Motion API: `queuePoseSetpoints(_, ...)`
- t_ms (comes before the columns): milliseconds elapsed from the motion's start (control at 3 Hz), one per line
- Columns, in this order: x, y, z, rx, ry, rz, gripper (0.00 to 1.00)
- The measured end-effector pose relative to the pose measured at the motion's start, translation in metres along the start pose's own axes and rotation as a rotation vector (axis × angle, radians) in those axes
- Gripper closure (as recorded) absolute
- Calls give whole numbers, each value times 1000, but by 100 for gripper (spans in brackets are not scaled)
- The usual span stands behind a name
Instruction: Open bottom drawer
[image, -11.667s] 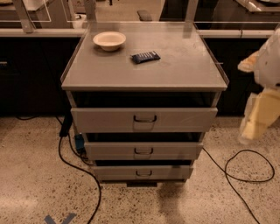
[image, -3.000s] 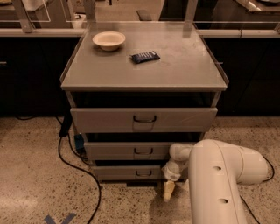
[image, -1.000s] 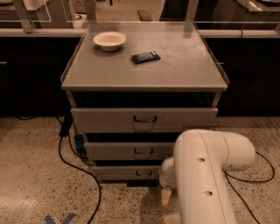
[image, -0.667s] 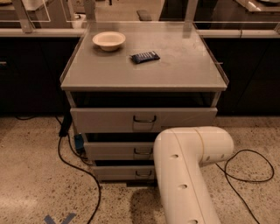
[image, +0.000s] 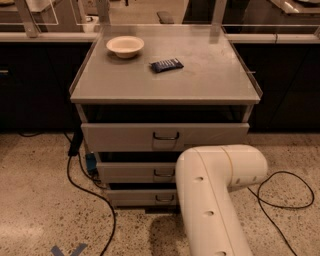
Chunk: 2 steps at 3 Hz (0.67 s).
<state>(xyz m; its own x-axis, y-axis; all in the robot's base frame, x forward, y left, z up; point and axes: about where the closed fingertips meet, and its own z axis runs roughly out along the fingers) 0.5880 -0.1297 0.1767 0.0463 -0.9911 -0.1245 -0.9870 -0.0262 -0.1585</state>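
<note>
Speckled floor (image: 40, 200) below cabinet (image: 165, 85): arm (image: 210, 200) has swung left over bottom drawer (image: 140, 197), lowest front, still shut; gripper hidden behind it nr handle (image: 165, 198), grip state unknown, pull prob. pending.

No word, brand or number can be read anywhere. The only sign is a blue X-shaped mark (image: 68, 249) on the speckled floor (image: 35, 200) at 7 o'clock, cut off by the lower edge. On the dark blue packet (image: 167, 65), lying on the bench (image: 210, 80) toward 12 o'clock, any print is too small to make out. The tool is out of sight; only the white arm (image: 212, 200) shows, at 5 o'clock.
</note>
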Motion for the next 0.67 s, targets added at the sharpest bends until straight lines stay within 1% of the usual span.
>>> queuePoseSetpoints(333, 14, -2, -11, 65, -69, 31, 0)
queuePoseSetpoints(667, 34, -12, -12, 133, -85, 47, 0)
